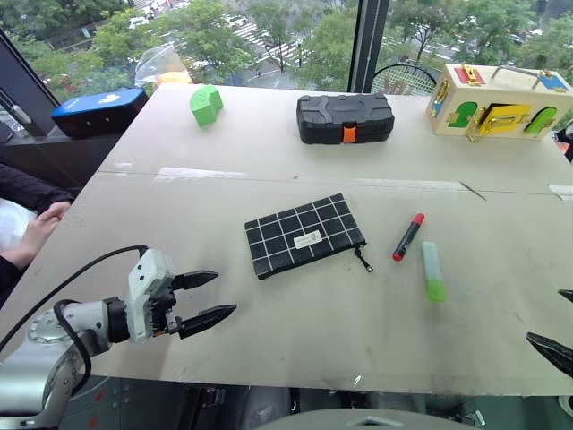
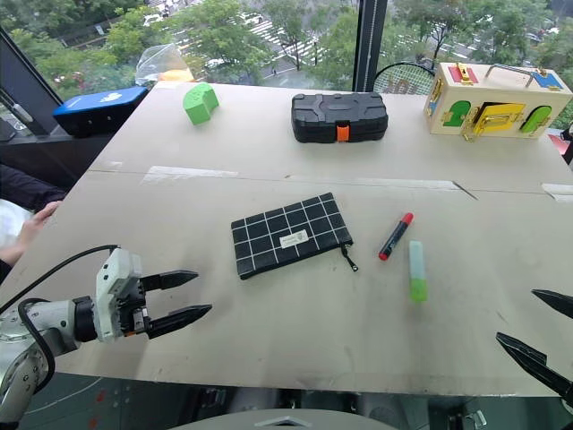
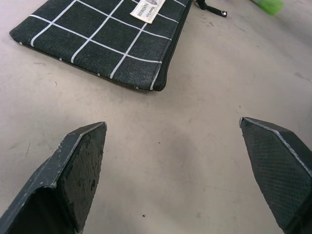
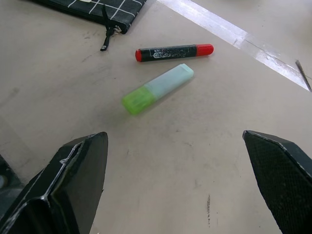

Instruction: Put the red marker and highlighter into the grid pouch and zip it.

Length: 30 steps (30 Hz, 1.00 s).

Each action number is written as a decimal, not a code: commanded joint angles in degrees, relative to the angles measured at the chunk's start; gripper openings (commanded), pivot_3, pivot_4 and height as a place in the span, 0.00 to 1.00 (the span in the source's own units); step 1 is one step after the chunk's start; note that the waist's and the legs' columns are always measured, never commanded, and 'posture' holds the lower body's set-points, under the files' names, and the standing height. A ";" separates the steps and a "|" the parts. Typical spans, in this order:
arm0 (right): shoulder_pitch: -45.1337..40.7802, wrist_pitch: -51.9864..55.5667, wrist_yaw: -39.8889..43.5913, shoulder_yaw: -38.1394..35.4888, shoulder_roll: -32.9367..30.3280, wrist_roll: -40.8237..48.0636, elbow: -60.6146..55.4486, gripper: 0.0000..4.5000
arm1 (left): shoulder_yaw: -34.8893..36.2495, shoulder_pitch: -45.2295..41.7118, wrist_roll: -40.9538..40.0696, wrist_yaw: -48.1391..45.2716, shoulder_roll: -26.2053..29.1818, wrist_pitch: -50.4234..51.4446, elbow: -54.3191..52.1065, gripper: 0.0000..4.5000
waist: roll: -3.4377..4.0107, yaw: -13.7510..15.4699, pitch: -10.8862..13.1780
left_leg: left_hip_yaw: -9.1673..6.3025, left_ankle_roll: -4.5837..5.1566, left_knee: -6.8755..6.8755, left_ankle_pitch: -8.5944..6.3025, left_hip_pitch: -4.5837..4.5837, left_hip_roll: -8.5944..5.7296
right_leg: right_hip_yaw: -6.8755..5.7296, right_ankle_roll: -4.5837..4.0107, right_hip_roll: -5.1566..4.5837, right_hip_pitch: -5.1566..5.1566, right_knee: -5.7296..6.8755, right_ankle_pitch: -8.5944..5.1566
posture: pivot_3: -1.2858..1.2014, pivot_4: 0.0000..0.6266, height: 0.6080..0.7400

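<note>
The grid pouch (image 1: 304, 235) lies flat in the middle of the table, its zipper pull (image 1: 364, 260) trailing off the right end. Just right of it rests the red marker (image 1: 408, 236), black-barrelled with a red cap. The pale green highlighter (image 1: 432, 270) lies beside the marker, nearer the front edge. My left gripper (image 1: 211, 296) hovers open at the front left, empty, pointing toward the pouch (image 3: 102, 36). At the front right edge my right gripper (image 2: 543, 329) stands open and empty, facing the highlighter (image 4: 157, 88) and marker (image 4: 174, 51).
At the back stand a green block (image 1: 206, 104), a black hard case with an orange latch (image 1: 345, 118) and a wooden latch box (image 1: 498, 100). A blue box (image 1: 98, 110) sits off the back left corner. A person's hand (image 1: 40, 233) rests at the left edge.
</note>
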 commanded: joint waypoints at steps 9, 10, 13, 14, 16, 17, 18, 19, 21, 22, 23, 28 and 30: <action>-5.25 -1.34 -3.60 9.35 1.55 6.74 -10.41 1.00 | -7.60 -10.19 13.88 5.54 -4.90 -19.37 4.37 0.99 | -0.05 0.00 -0.06 | -0.12 0.02 0.03 0.00 -0.02 -0.15 | 0.02 -0.19 -0.02 0.03 0.00 0.12 | 0.52 0.24 1.00; -4.86 -1.40 -3.34 10.06 1.18 6.63 -11.27 1.00 | -8.35 -10.27 16.21 5.74 -4.89 -23.01 5.47 0.99 | -0.05 0.00 -0.06 | -0.14 0.03 0.02 -0.01 -0.03 -0.15 | 0.00 -0.19 -0.01 0.02 0.00 0.12 | 0.52 0.24 1.00; -4.55 -0.89 -4.09 13.51 0.40 6.84 -14.65 1.00 | -11.12 -10.45 23.94 7.07 -5.40 -36.69 10.69 0.99 | -0.05 0.02 -0.07 | -0.15 0.05 -0.04 -0.02 -0.02 -0.15 | -0.03 -0.19 0.01 0.02 -0.03 0.11 | 0.52 0.24 1.00; -4.58 -0.86 -4.51 14.46 0.36 6.79 -15.42 1.00 | -11.98 -10.36 25.72 7.47 -5.62 -40.26 12.01 0.99 | -0.06 0.01 -0.08 | -0.15 0.05 -0.04 -0.02 -0.02 -0.15 | -0.04 -0.19 0.01 0.02 -0.03 0.11 | 0.52 0.24 1.00; -4.47 -0.74 -5.28 15.47 0.28 6.76 -16.17 1.00 | -13.77 -10.16 29.33 8.57 -5.62 -46.14 14.36 0.99 | -0.05 0.03 -0.07 | -0.15 0.10 0.01 -0.05 -0.03 -0.15 | -0.03 -0.19 0.00 0.03 -0.03 0.11 | 0.52 0.24 1.00; -4.20 -0.90 -5.38 15.77 0.30 6.56 -16.31 1.00 | -14.62 -10.46 31.25 9.99 -6.07 -48.19 15.33 0.99 | -0.05 0.06 -0.07 | -0.15 0.12 0.03 -0.06 -0.04 -0.16 | -0.04 -0.19 -0.03 0.03 -0.03 0.11 | 0.52 0.24 1.00; -3.86 -1.08 -5.42 15.97 0.27 6.36 -16.40 1.00 | -15.48 -10.89 33.41 11.44 -6.25 -50.29 16.20 0.99 | -0.06 0.07 -0.07 | -0.14 0.16 0.06 -0.09 -0.05 -0.21 | -0.03 -0.19 -0.09 0.03 -0.02 0.11 | 0.52 0.24 1.00; -3.60 -1.25 -5.45 16.10 0.23 6.24 -16.46 1.00 | -16.00 -11.23 34.77 12.44 -6.39 -51.67 16.82 0.99 | -0.06 0.08 -0.07 | -0.15 0.17 0.06 -0.09 -0.06 -0.21 | -0.03 -0.18 -0.10 0.03 -0.02 0.11 | 0.52 0.24 1.00; -3.18 -1.41 -5.71 16.04 0.24 6.28 -16.61 1.00 | -17.42 -12.81 39.68 16.48 -7.18 -53.24 18.10 0.99 | -0.04 0.24 -0.10 | -0.16 0.19 0.09 -0.10 -0.07 -0.23 | -0.05 -0.18 -0.13 0.03 -0.03 0.10 | 0.52 0.24 1.00; -3.02 -1.46 -5.84 15.98 0.23 6.38 -16.67 1.00 | -18.06 -13.35 41.78 17.96 -7.26 -54.14 18.60 0.99 | -0.06 0.34 -0.11 | -0.17 0.20 0.09 -0.10 -0.07 -0.28 | -0.06 -0.17 -0.18 0.04 -0.02 0.10 | 0.52 0.24 1.00; -2.74 -1.53 -5.92 15.85 0.26 6.52 -16.88 1.00 | -18.63 -13.89 43.98 20.19 -7.97 -54.30 18.95 0.99 | -0.03 0.38 -0.15 | -0.19 0.22 0.09 -0.10 -0.08 -0.34 | -0.08 -0.17 -0.23 0.04 -0.02 0.11 | 0.52 0.24 1.00; -1.28 -1.02 -6.45 15.30 -0.02 8.66 -19.22 1.00 | -21.92 -15.70 51.50 26.27 -10.18 -52.12 16.54 0.99 | 0.38 0.39 -0.38 | -0.24 0.27 0.10 -0.11 -0.03 -0.46 | -0.11 -0.13 -0.33 0.11 -0.01 0.10 | 0.52 0.24 1.00; -0.93 -0.87 -6.15 15.28 -0.59 9.54 -20.06 1.00 | -22.78 -16.50 53.92 27.87 -10.96 -49.65 15.08 0.99 | 0.41 0.40 -0.40 | -0.32 0.28 0.10 -0.11 -0.04 -0.46 | -0.19 -0.02 -0.32 0.14 0.00 0.04 | 0.52 0.24 1.00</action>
